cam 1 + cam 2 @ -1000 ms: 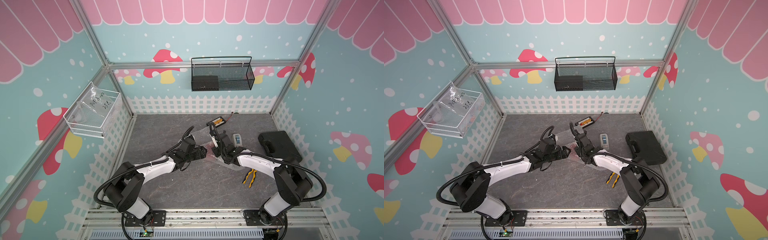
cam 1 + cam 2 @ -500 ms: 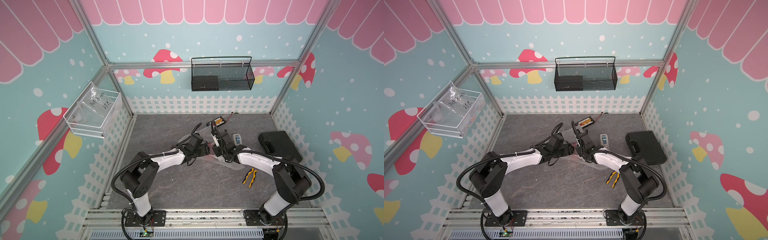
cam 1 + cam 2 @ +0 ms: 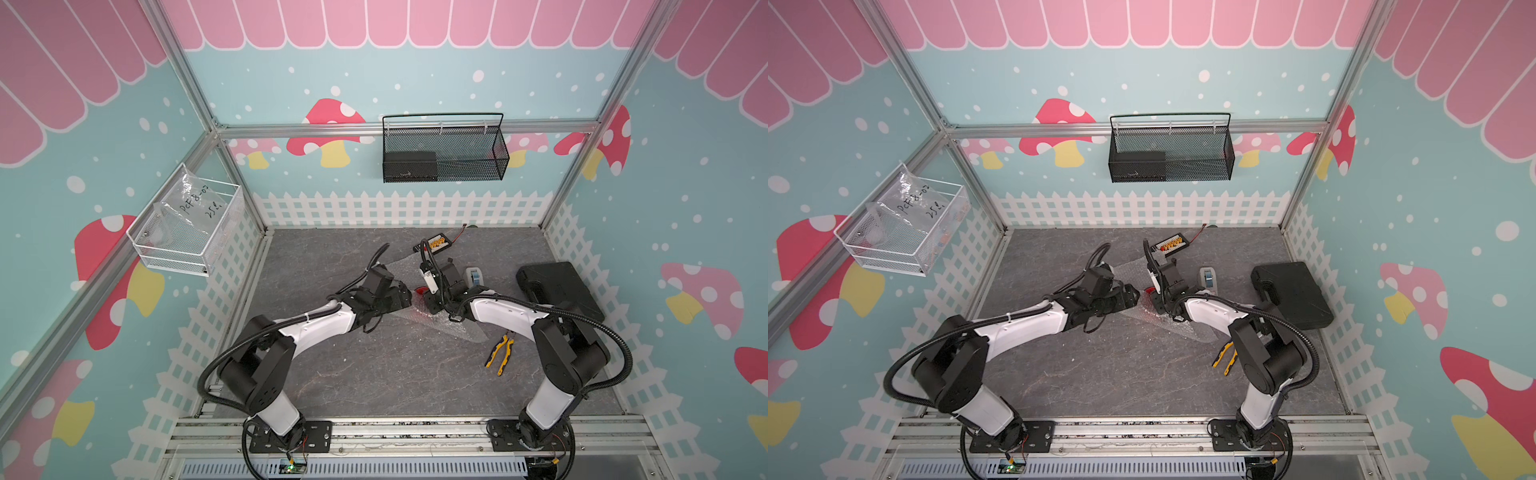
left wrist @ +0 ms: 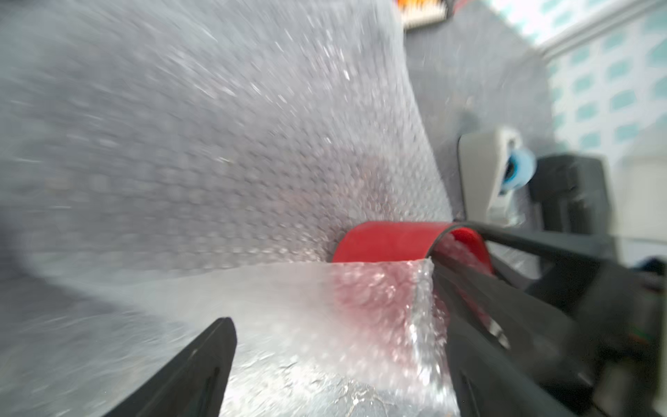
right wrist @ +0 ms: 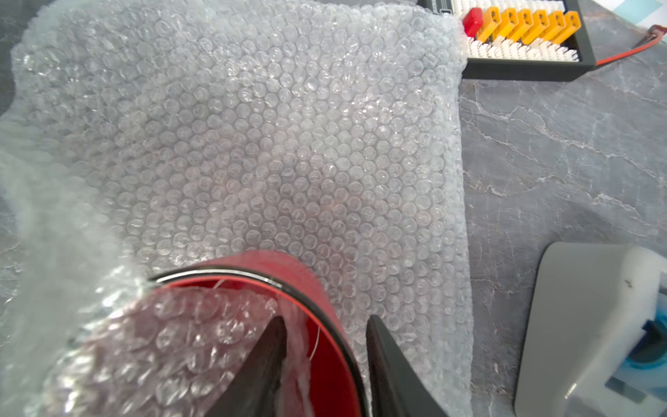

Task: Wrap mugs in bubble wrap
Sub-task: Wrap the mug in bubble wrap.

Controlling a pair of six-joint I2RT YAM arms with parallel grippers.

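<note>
Grey marbled tabletop (image 3: 374,374), mushroom-print walls (image 3: 457,75). Red mug (image 5: 288,267) mid-table on bubble wrap (image 5: 252,144). Left gripper (image 4: 339,332) wide open, empty. Right gripper (image 5: 325,319) part-open astride mug rim, wrap tucked inside: clear only in right wrist view.

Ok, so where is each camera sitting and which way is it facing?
Top views: overhead near the bases, looking down at the grey table; left arm and right arm show whole.
Left wrist: on the left arm, facing past the open left gripper across bubble wrap to the red mug.
Right wrist: on the right arm, facing down the right gripper, which straddles the mug's rim.
Shared: both wrist views show mug, wrap and tape dispenser.
</note>
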